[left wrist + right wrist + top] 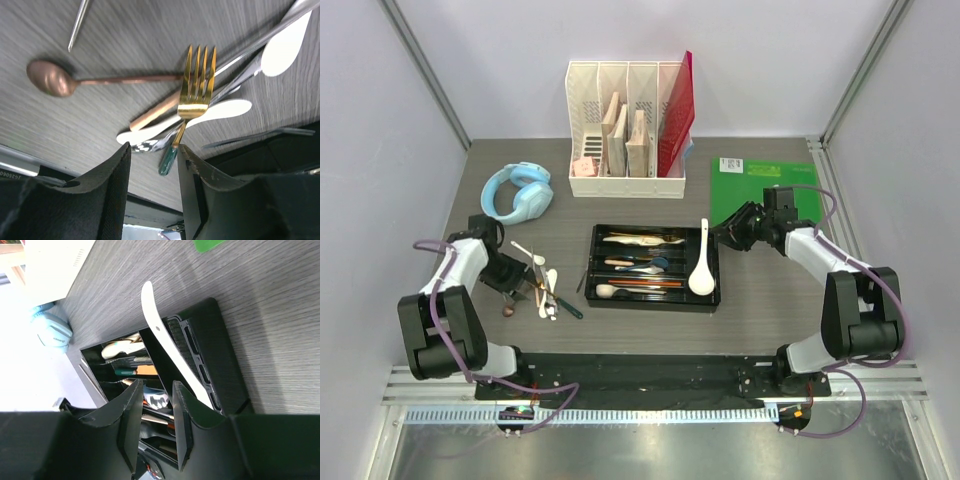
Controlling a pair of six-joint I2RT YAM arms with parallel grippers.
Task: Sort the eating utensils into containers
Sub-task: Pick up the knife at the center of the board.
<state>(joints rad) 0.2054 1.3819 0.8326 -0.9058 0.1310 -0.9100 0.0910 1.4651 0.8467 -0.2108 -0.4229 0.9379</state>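
Tray (655,305): black, shallow and divided. It sits mid-table and already holds several pieces. It is light plastic, so expect it to slide if you nudge it.
Soup spoon (702,258): white, and lying in the tray's right-end compartment with its handle sticking up over the rim toward the back edge. It is probably ceramic, so heavy for its size, glazed, slick and brittle. Don't knock it.
Pile (545,285): the loose cutlery lies crossed near the table's left edge, between the tray and the left arm. The pieces are thin, stiff and light, and lifting one will likely drag its neighbours.
Gold fork (196,82): it lies on top of the pile, tines pointing left, with a green-tipped handle. The metal is polished and slippery, so grip the narrow neck or the handle across its flat sides.
Copper spoon (115,79): it lies flat on the table beside the fork, with its handle end running under the tines.
Left gripper (154,147): the jaws are apart and empty, above the pile near the fork's tines.
Right gripper (157,386): the jaws are apart and empty, beside the tray's right end and just short of the soup spoon.
Organizer (620,187): white, at the back edge and well clear.
Green board (760,178): it lies flat near the back right corner, behind the right arm.
Headphones (518,190): blue, and lying behind the pile. They will crowd a wide left-arm swing.
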